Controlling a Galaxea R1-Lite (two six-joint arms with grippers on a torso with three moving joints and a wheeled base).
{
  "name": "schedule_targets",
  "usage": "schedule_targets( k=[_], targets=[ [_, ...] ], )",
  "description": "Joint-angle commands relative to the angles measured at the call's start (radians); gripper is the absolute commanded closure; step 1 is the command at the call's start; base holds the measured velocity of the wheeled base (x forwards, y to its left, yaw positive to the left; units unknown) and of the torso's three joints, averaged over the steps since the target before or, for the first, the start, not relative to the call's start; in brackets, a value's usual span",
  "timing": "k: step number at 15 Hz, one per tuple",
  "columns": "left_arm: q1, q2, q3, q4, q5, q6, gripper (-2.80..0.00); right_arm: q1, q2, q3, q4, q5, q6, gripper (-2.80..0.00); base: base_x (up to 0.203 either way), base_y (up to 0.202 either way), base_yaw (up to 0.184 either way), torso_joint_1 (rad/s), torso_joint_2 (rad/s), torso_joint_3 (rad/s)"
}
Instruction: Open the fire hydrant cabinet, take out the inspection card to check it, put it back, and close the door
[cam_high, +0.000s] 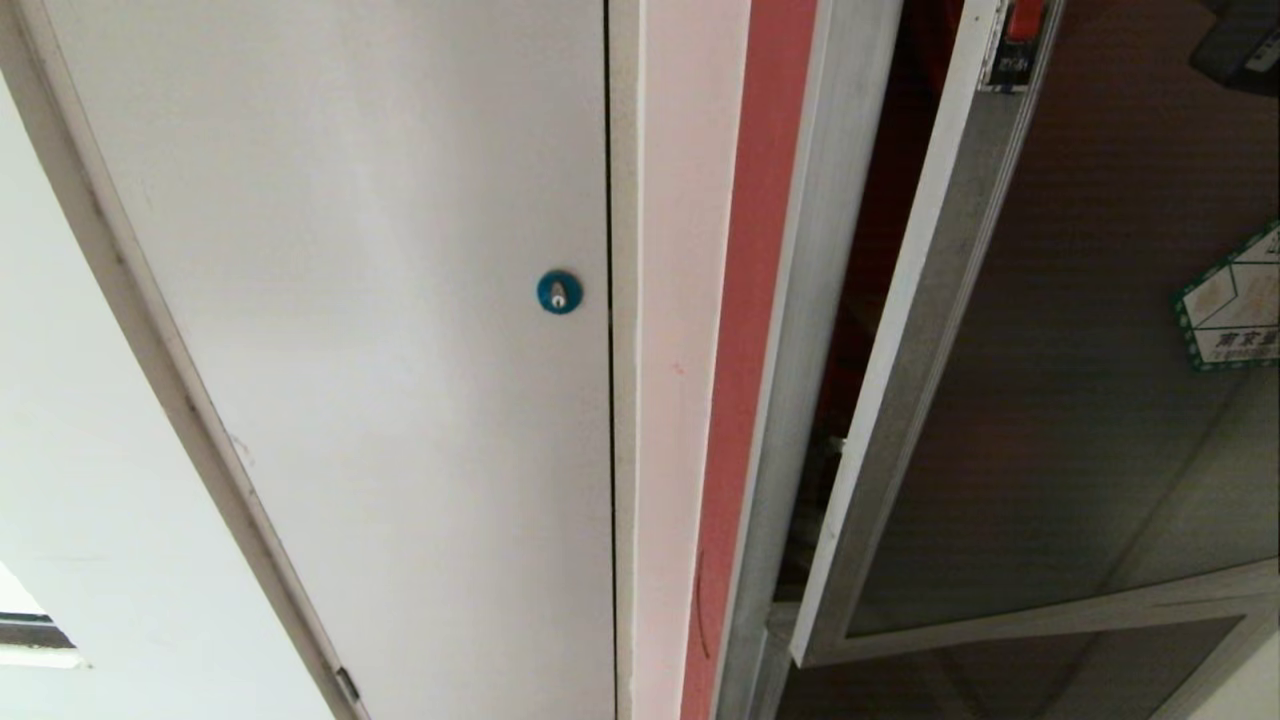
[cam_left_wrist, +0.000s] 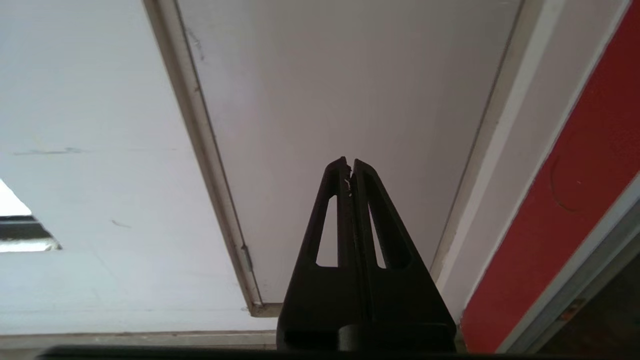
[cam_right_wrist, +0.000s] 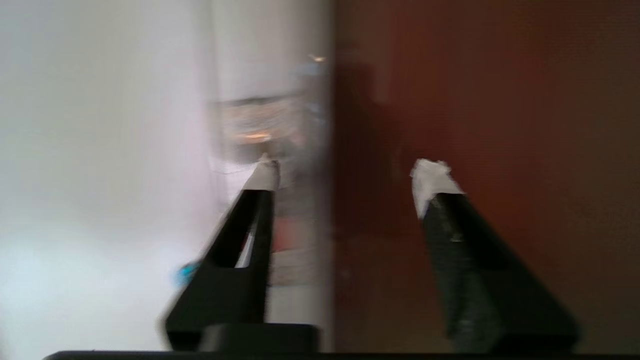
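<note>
In the head view the door (cam_high: 1050, 330) of the fire hydrant cabinet (cam_high: 800, 330) stood partly swung out on the right, its free edge nearer than the frame, leaving a dark gap with red showing inside. Its long axis ran up and down, leaning with the camera's tilt. A hexagonal sticker (cam_high: 1235, 305) sat on the glass at the far right and a small red latch (cam_high: 1025, 20) at the top. To the left was a white door (cam_high: 350, 330) with a blue lock (cam_high: 559, 292). Only part of the right gripper showed there, at the top right corner, and no inspection card was visible.

In the left wrist view the left gripper (cam_left_wrist: 349, 165) was parked facing the white door, fingers pressed together on nothing.

In the right wrist view the right gripper (cam_right_wrist: 345, 175) had its fingers spread and empty, straddling the door's edge.

I judged the opening step unfinished: next, swing the door wider, then reach inside for the card.
</note>
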Motion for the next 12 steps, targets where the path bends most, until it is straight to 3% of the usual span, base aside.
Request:
schedule_targets(
  k=[1, 12],
  targets=[
    [0.001, 0.0, 0.0, 0.0, 0.0, 0.0, 0.0, 0.004, 0.002, 0.001, 0.008, 0.009, -0.002, -2.8, 0.0, 0.0, 0.0, 0.0, 0.0, 0.0],
    [0.001, 0.0, -0.001, 0.0, 0.0, 0.0, 0.0, 0.003, -0.122, 0.106, 0.09, 0.029, -0.002, -2.8, 0.0, 0.0, 0.0, 0.0, 0.0, 0.0]
  ],
)
